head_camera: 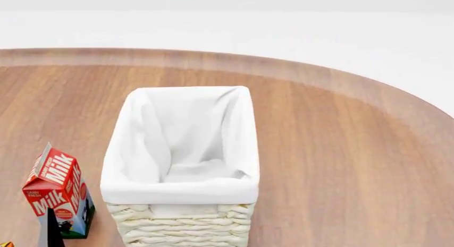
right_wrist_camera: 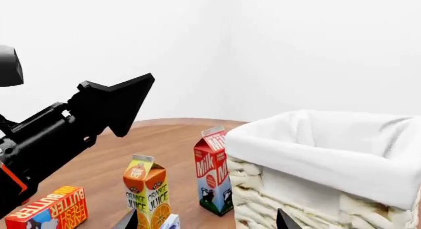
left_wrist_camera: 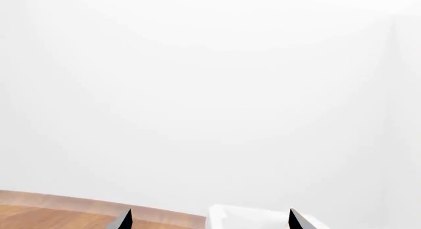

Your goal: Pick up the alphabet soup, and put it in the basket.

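Note:
The cream wicker basket [head_camera: 181, 226] with its white cloth lining stands in the middle of the round wooden table, and nothing lies in it. It also shows in the right wrist view [right_wrist_camera: 296, 199], and its lining shows in the left wrist view [left_wrist_camera: 253, 216]. No alphabet soup can shows in any view. My left gripper [left_wrist_camera: 210, 220] is open and empty, raised and facing the white wall; one dark fingertip [head_camera: 51, 228] shows beside the milk carton. My right gripper [right_wrist_camera: 206, 221] is open and empty, low, next to the basket's wicker side.
A red milk carton [head_camera: 58, 191] stands left of the basket and also shows in the right wrist view [right_wrist_camera: 213, 172]. An orange juice carton [right_wrist_camera: 146, 189], a butter box [right_wrist_camera: 49, 209] and a small white-and-blue object [right_wrist_camera: 169, 222] stand nearby. My left arm [right_wrist_camera: 59, 130] hangs above them.

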